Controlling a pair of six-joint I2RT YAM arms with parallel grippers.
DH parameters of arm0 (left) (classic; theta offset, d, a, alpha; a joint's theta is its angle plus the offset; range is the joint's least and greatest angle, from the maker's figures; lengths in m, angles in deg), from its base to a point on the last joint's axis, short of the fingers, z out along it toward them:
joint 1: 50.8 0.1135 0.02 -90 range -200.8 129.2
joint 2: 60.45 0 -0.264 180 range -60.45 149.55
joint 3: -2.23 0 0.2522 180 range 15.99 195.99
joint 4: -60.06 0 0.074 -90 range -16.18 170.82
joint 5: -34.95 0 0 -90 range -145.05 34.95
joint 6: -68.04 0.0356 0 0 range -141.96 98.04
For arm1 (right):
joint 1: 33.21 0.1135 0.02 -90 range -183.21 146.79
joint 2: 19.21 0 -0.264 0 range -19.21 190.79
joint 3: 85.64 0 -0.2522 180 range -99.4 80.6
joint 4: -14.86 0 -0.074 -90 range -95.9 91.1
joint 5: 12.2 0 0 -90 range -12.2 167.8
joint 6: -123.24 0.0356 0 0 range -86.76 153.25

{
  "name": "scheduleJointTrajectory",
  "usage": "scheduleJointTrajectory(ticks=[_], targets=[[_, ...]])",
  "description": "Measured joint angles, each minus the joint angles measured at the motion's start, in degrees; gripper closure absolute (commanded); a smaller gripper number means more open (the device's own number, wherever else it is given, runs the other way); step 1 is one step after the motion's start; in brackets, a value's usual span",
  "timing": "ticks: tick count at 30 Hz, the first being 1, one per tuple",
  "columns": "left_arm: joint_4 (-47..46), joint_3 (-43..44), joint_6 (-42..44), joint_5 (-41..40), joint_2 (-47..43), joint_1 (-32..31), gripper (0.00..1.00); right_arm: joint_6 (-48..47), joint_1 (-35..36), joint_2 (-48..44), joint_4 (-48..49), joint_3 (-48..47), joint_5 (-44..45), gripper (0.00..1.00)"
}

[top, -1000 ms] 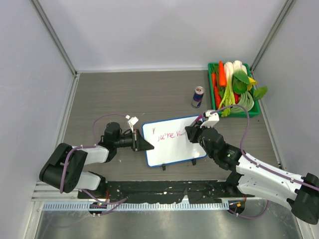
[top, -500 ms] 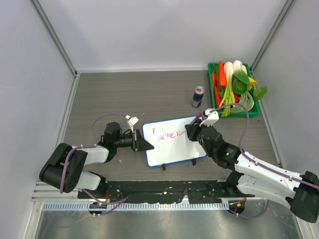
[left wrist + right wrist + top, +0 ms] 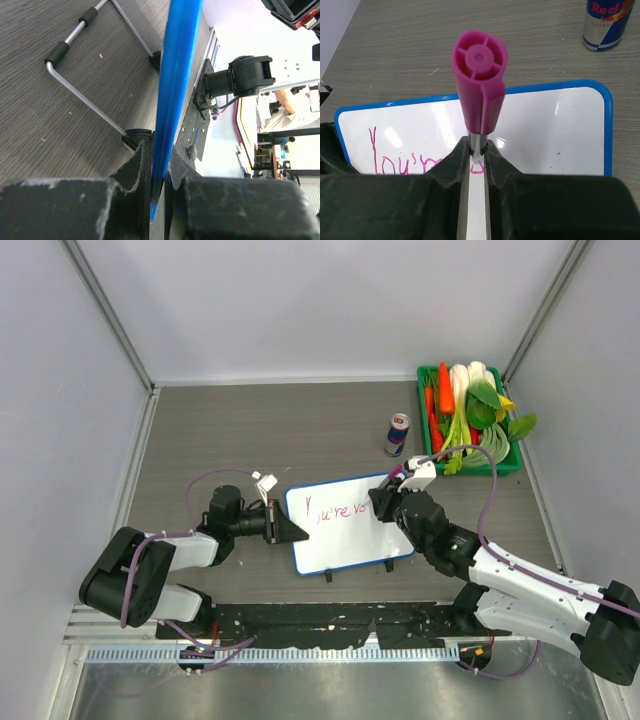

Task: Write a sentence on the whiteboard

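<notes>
Right gripper (image 3: 476, 148) is pinched on the marker (image 3: 480, 75); letters (image 3: 335, 511) could be smeared if the whiteboard (image 3: 352, 542), clamped at 9 o'clock, is shifted.

Bright even light; soft shadows; glare on whiteboard (image 3: 545, 130); wrist foregrounds blurred.

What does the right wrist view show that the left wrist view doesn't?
Only the right wrist: a pink marker clamped in the right tool, the pink lettering, a Red Bull can. Only the left wrist: the left tool pinching the whiteboard edge-on by its blue rim, and a bent metal rod with black sleeves. Both: the whiteboard and the grey wood-grain table.
</notes>
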Motion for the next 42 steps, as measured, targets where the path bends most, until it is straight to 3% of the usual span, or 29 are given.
scheduleJointTrajectory(ticks=[18,42], targets=[[-0.13,0.02,0.02,0.11,0.24,0.0,1.0,1.4,0.0,-1.25,-0.85,1.29,-3.15,0.99],[-0.24,0.11,0.15,0.31,0.35,0.0,1.0,1.01,0.0,-4.74,-5.09,1.31,-1.01,0.99]])
